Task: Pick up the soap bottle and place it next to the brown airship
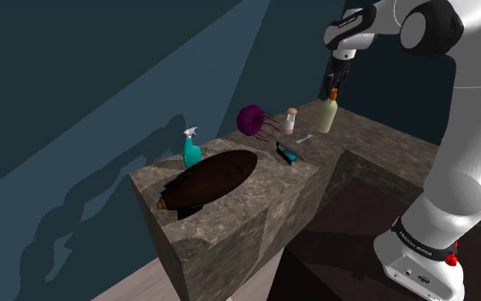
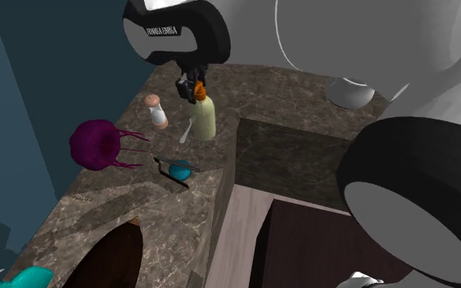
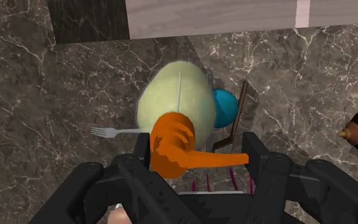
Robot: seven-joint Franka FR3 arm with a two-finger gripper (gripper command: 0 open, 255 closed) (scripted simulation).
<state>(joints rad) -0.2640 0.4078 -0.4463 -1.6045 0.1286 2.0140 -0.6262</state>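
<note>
The soap bottle [image 1: 329, 114] [image 2: 204, 119] [image 3: 174, 95] is pale yellow-green with an orange pump [image 3: 171, 149]. It stands upright at the far end of the dark marble counter [image 1: 255, 205], at or just above the surface; I cannot tell which. My gripper [image 1: 333, 85] [image 2: 194, 85] [image 3: 198, 156] comes down from above and is shut on the orange pump. The brown airship [image 1: 177, 198] lies at the near end of the counter, far from the bottle toward the shoulder view's lower left.
Near the bottle are a small shaker [image 1: 290, 120] [image 2: 157, 110], a purple jellyfish toy [image 1: 251, 120] [image 2: 96, 145], a fork [image 1: 305, 138] [image 3: 110, 132] and a blue ball on a dark holder [image 1: 288, 155] [image 2: 179, 170] [image 3: 225, 108]. A teal spray bottle [image 1: 191, 150] stands behind the airship.
</note>
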